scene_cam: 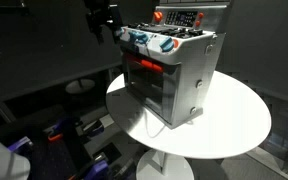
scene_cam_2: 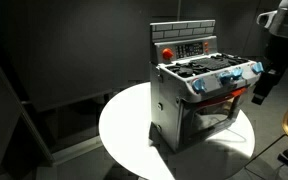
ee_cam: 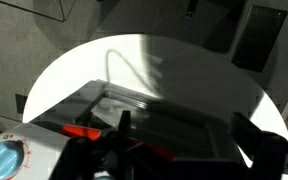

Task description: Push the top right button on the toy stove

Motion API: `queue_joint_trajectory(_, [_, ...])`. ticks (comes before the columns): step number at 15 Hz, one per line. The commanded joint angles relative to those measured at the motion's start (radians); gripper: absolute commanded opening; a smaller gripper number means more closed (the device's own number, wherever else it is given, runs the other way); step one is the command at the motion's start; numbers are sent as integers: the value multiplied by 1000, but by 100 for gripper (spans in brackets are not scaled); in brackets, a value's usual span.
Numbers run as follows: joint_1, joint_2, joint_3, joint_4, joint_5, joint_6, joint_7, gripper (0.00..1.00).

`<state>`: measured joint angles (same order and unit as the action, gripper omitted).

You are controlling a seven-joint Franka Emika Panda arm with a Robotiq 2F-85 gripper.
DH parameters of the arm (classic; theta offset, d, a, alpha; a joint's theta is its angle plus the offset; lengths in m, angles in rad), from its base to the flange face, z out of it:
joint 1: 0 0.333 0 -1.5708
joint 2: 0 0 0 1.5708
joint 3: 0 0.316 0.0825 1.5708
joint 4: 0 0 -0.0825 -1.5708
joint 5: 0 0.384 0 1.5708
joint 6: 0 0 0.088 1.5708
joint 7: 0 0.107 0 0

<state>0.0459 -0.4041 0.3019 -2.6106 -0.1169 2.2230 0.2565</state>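
Observation:
The toy stove is a silver-grey box on a round white table; it shows in both exterior views. It has a dark door window under an orange-red handle bar, blue, red and white knobs, and a back panel with a round red button. My gripper hangs in front of the knob edge, apart from the stove. In the wrist view my gripper is open and empty above the door, with a blue knob at the lower left.
Dark walls stand behind the table. Purple clamps with orange parts are fixed to the robot's stand. The white table top extends in front of the stove, ending at a curved edge.

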Motion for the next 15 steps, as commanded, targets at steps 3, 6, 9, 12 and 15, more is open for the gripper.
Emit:
queue_joint_trajectory(3, [27, 3, -27, 2, -13, -3, 10, 100])
queue_joint_trajectory(6, [27, 3, -27, 2, -13, -3, 10, 100])
queue_joint_trajectory(9, [27, 3, -27, 2, -13, -3, 10, 100])
queue_joint_trajectory(12, [29, 5, -31, 7, -8, -7, 5, 100])
queue_joint_trajectory(15, [34, 4, -53, 31, 4, -12, 0, 100])
